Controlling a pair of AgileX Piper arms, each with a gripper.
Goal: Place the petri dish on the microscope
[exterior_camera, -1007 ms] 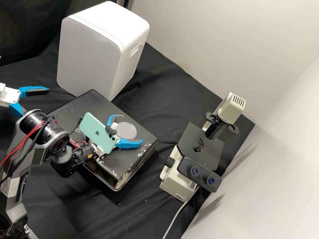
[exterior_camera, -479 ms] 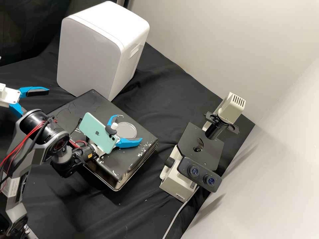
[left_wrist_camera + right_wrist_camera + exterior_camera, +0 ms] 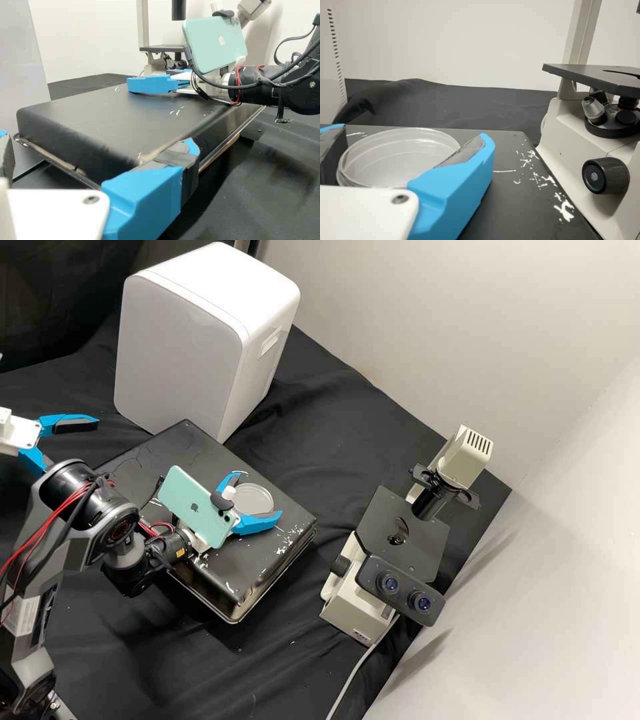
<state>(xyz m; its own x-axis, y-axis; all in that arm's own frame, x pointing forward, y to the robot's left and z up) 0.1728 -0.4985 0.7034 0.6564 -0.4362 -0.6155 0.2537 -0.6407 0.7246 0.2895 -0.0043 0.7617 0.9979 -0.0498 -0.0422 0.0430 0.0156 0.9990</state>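
A clear round petri dish [image 3: 254, 501] lies on a flat black box [image 3: 193, 453] at mid-bench. My right gripper [image 3: 261, 495] reaches over the box from the left, one blue finger on each side of the dish and shut on it. In the right wrist view the dish [image 3: 395, 155] sits between the two pads, still resting on the box. The microscope [image 3: 393, 560] stands to the right, its black stage [image 3: 400, 533] bare. My left gripper [image 3: 63, 443] hangs open at the far left, short of the box's corner [image 3: 75, 135], holding nothing.
A tall white appliance [image 3: 200, 340] stands behind the box. A mint-green phone [image 3: 197, 507] is mounted on the right arm's wrist. The microscope's cable [image 3: 353, 673] trails toward the front edge. A white wall closes off the right side, and black cloth covers the bench.
The right gripper's fingers have drawn in around the petri dish, the nearer finger moving toward the dish's rim. The left arm and the dish have stayed where they were.
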